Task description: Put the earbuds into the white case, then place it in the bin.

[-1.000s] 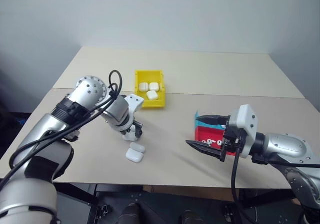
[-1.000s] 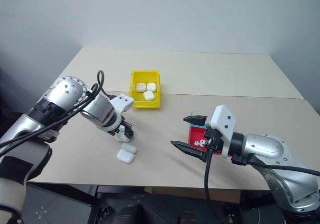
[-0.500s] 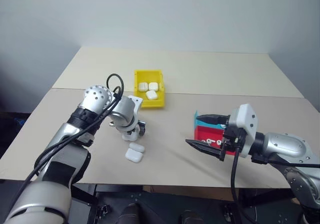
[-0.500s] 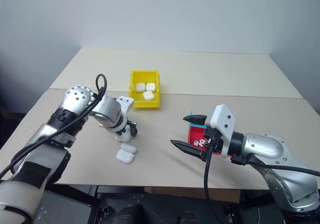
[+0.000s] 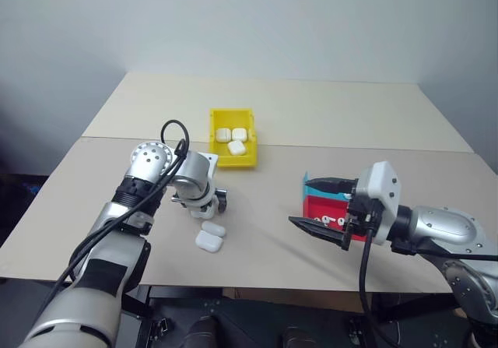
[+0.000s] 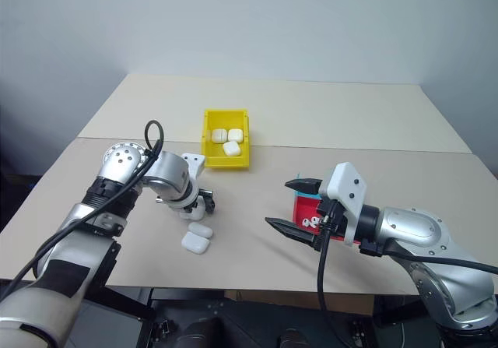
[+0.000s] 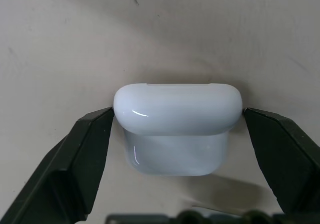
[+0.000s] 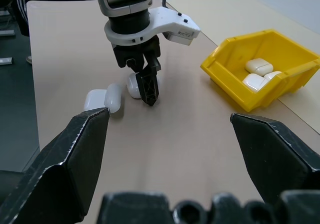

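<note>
a: how's the left gripper (image 7: pixel 177 121)?

b: pointing down, jaws spread wide, one black finger (image 7: pixel 75 159) on each side of a white case (image 7: pixel 176 126) standing on the table (image 5: pixel 327 118) (they meet its lid edges or nearly, can't tell if it's gripped).

a: and the right gripper (image 5: pixel 317 206)?

b: spread apart, holding nothing, hovering in front of the red-and-teal tray (image 5: pixel 320 195), where small white earbuds (image 5: pixel 324 220) lie.

a: other cases?

b: two more cases (image 5: pixel 210 236) lie just at six o'clock of the left gripper. the yellow bin (image 5: pixel 233 138) sits at twelve o'clock of it, three cases inside.
</note>
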Robot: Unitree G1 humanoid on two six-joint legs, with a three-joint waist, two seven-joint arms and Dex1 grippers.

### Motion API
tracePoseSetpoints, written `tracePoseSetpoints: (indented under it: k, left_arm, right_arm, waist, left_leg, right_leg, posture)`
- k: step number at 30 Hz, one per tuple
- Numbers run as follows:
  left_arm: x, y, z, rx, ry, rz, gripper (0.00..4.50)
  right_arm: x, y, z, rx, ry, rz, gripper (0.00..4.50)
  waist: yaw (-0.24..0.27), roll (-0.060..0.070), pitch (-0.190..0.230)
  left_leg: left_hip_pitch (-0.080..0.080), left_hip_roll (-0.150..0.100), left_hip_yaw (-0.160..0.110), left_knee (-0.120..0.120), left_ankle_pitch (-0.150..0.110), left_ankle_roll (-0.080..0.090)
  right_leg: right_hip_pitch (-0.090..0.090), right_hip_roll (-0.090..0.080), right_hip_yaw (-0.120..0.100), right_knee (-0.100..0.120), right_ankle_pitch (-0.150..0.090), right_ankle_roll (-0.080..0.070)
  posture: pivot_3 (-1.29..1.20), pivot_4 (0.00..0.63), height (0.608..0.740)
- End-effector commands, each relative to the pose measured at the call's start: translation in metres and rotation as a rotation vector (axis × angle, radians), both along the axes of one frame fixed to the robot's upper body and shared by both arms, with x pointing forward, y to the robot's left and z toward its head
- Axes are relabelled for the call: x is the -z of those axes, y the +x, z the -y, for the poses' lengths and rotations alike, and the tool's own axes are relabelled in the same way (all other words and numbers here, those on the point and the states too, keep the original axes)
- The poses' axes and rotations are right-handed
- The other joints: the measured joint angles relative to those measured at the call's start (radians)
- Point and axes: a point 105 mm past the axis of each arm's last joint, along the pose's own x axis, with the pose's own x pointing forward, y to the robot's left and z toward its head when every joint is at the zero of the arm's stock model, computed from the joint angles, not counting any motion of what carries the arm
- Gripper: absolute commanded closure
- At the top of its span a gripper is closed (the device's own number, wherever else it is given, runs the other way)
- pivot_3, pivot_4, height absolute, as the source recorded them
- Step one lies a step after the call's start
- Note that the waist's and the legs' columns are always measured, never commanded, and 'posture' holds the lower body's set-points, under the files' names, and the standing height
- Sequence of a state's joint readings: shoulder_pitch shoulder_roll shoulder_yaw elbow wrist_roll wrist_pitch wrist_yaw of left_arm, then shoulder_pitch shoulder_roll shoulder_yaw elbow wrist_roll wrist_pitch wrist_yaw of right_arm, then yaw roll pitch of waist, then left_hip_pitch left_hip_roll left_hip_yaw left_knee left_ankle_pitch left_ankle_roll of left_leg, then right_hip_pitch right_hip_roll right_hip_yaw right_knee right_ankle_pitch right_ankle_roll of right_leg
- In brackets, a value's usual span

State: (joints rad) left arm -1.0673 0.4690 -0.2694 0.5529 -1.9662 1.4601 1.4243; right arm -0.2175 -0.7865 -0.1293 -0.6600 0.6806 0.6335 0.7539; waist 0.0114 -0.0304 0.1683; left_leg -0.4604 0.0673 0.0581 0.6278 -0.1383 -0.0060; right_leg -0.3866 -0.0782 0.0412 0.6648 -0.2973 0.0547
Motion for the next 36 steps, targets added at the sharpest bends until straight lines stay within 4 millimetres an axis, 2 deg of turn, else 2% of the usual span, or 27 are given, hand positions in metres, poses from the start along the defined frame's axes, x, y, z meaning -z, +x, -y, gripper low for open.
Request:
tracePoseSetpoints:
  k: [1,3,6,9,10,16,18,20,22,25,27,29,33,36]
  left_arm:
    - [-0.002,-0.001,-0.003,0.01,0.021,0.017,0.0]
    - [-0.003,-0.002,-0.003,0.037,0.023,0.023,0.0]
    - [-0.004,-0.002,-0.005,0.009,0.015,0.047,0.54]
    - [-0.006,-0.002,-0.007,0.015,0.026,0.061,1.59]
    - [-0.008,-0.002,-0.007,0.02,0.024,0.068,1.7]
    - [-0.018,-0.005,-0.008,0.042,-0.009,0.139,1.7]
    - [-0.034,-0.007,-0.006,0.051,-0.089,0.236,1.7]
    - [-0.058,-0.012,-0.005,0.103,-0.177,0.362,1.7]
    - [-0.081,-0.014,-0.006,0.164,-0.225,0.55,1.7]
    - [-0.103,-0.007,-0.011,0.171,-0.378,0.771,1.7]
    - [-0.115,-0.006,-0.009,0.254,-0.499,0.881,1.7]
    - [-0.128,-0.013,-0.004,0.424,-0.632,1.04,1.7]
    - [-0.121,-0.031,0.001,0.82,-0.701,1.03,1.7]
    - [-0.111,-0.037,-0.002,1.081,-0.633,0.983,1.7]
  right_arm:
    - [-0.009,-0.005,-0.002,-0.015,0.0,0.049,0.01]
    - [-0.009,-0.005,-0.002,-0.015,0.001,0.049,0.01]
    - [-0.009,-0.004,-0.003,-0.016,0.002,0.049,0.0]
    - [-0.008,-0.003,-0.004,-0.017,0.004,0.047,0.0]
    - [-0.008,-0.003,-0.004,-0.018,0.005,0.047,0.0]
    - [-0.008,-0.001,-0.005,-0.019,0.008,0.048,0.0]
    - [-0.008,0.0,-0.005,-0.019,0.01,0.049,0.0]
    - [-0.009,0.001,-0.005,-0.018,0.011,0.049,0.0]
    - [-0.009,0.001,-0.005,-0.02,0.014,0.05,0.0]
    - [-0.009,0.002,-0.007,-0.026,0.017,0.052,0.0]
    - [-0.01,0.002,-0.008,-0.028,0.019,0.055,0.0]
    - [-0.011,0.002,-0.008,-0.028,0.019,0.058,0.0]
    - [-0.011,0.001,-0.006,-0.025,0.013,0.062,0.0]
    - [-0.012,0.0,-0.005,-0.021,0.009,0.064,0.0]
  waist:
    - [0.0,0.0,0.0]
    - [-0.001,0.0,0.0]
    - [-0.001,0.0,0.0]
    - [-0.001,0.0,0.0]
    - [-0.001,0.0,0.0]
    - [0.0,0.0,0.0]
    - [0.0,0.0,0.0]
    - [-0.003,0.0,0.0]
    - [-0.003,0.0,0.0]
    - [0.0,0.001,-0.001]
    - [0.001,0.001,-0.001]
    - [0.001,0.001,-0.001]
    - [0.002,0.001,-0.001]
    - [0.0,0.001,-0.001]
  left_leg:
    - [0.0,0.0,0.0,0.0,0.0,0.0]
    - [0.0,0.0,0.0,0.0,0.0,0.0]
    - [0.0,0.0,0.0,0.0,0.0,0.0]
    - [0.0,0.0,0.0,0.0,0.0,0.0]
    - [0.0,0.0,0.0,0.0,0.0,-0.001]
    - [0.0,0.0,0.0,0.0,0.0,-0.001]
    - [0.0,0.0,0.0,0.0,0.0,-0.001]
    - [0.0,0.0,0.0,-0.001,0.001,-0.001]
    - [0.0,0.0,0.0,-0.001,0.002,-0.004]
    - [0.002,0.0,0.001,-0.002,0.002,-0.004]
    - [0.002,0.0,0.001,-0.002,0.003,-0.004]
    - [0.002,0.0,0.002,-0.002,0.003,-0.004]
    - [0.0,0.001,0.002,-0.002,0.002,-0.003]
    - [0.0,0.001,0.002,-0.003,0.001,-0.002]
  right_leg:
    - [0.0,0.0,0.0,0.0,0.0,0.0]
    - [0.0,0.0,0.0,0.0,0.0,0.0]
    - [0.0,0.0,0.0,0.0,0.0,0.0]
    - [0.0,0.0,0.0,0.0,0.0,0.0]
    - [0.0,0.0,0.0,0.0,0.0,0.0]
    - [0.0,0.0,0.0,0.0,0.0,0.0]
    - [0.0,0.0,0.0,0.0,0.0,0.0]
    - [-0.001,0.0,0.0,0.0,0.0,0.0]
    - [-0.001,0.0,0.0,0.0,0.0,-0.001]
    - [0.0,0.0,0.0,-0.001,0.0,-0.001]
    - [0.0,0.001,-0.001,0.0,0.001,-0.002]
    - [0.001,0.0,-0.001,-0.001,0.001,-0.002]
    - [-0.001,0.0,-0.002,-0.002,0.001,-0.002]
    - [-0.001,0.0,-0.001,-0.002,0.001,-0.002]
  posture:
    - [0.0,0.15,0.74]
    - [0.0,0.15,0.74]
    - [0.0,0.15,0.74]
    - [0.0,0.15,0.74]
    - [0.0,0.15,0.74]
    - [0.0,0.15,0.74]
    - [0.0,0.15,0.74]
    - [0.0,0.15,0.74]
    - [0.0,0.15,0.74]
    - [0.0,0.15,0.74]
    - [0.0,0.15,0.74]
    - [0.0,0.15,0.74]
    - [0.0,0.15,0.74]
    - [0.0,0.15,0.74]
